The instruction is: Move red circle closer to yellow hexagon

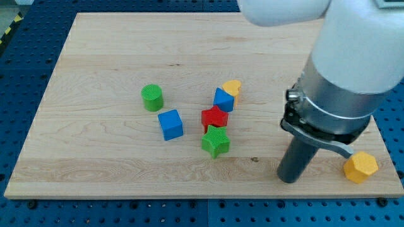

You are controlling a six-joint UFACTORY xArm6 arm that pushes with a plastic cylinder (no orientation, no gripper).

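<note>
The yellow hexagon [360,166] lies near the board's bottom right corner. No red circle shows in this view; the arm's large grey body covers much of the board's right side. My tip [289,179] rests on the board at the lower right, left of the yellow hexagon and well right of the block cluster. It touches no block.
A cluster sits mid-board: red star [214,117], green star [216,142], a blue block [223,99] and a yellow heart [233,87]. A blue cube [170,124] and a green circle [152,98] lie to its left. The wooden board [95,57] rests on a blue perforated table.
</note>
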